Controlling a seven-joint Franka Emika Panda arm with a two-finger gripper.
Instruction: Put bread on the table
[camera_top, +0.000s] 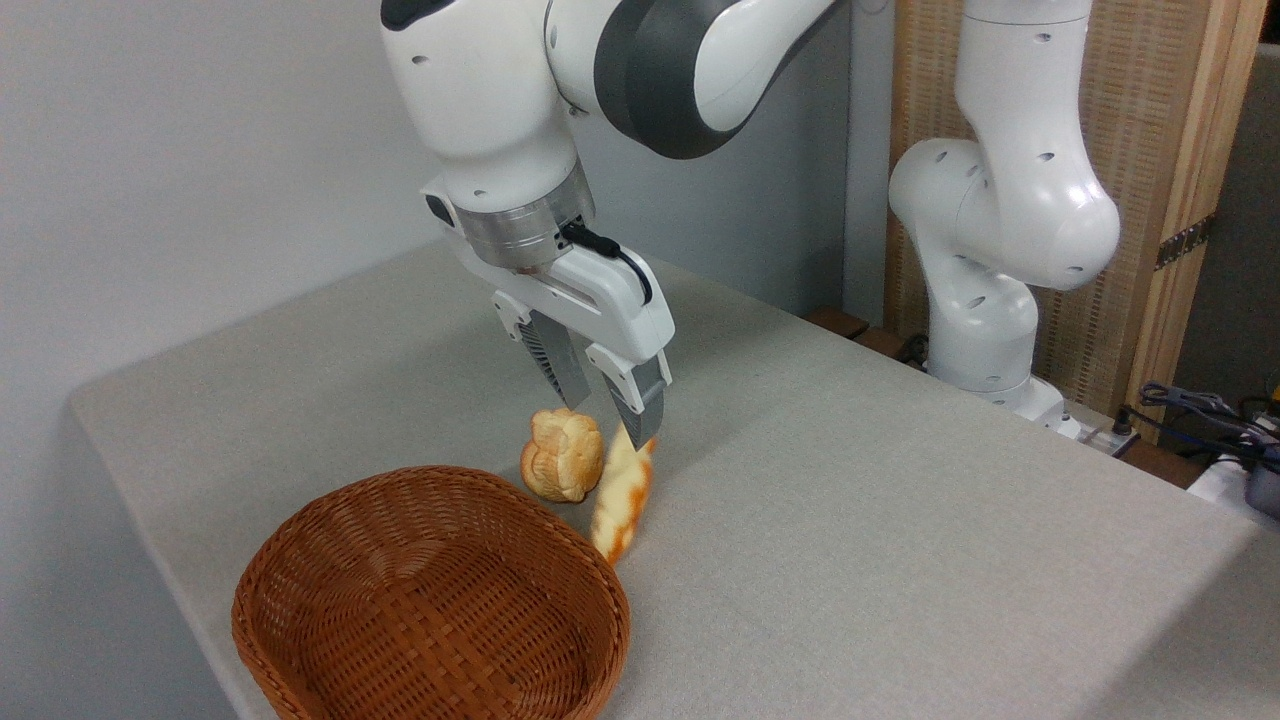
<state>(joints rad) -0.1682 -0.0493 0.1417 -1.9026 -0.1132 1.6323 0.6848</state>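
Note:
The bread (622, 500), a glossy cream and orange braided loaf, lies on the grey cloth table (850, 500) just behind the basket's rim. Its far end sits right at my gripper's right fingertip (643, 425), and I cannot tell whether the two touch. My gripper (608, 420) hangs just above it, tilted, open, with nothing between its fingers. A round golden bun (560, 457) rests on the table next to the loaf, under the left finger.
A brown wicker basket (330, 640) stands at the front left with nothing in it, its rim close to the loaf's near end. The arm's white base (985, 330) is at the table's far right edge, with cables (1210, 410) beyond.

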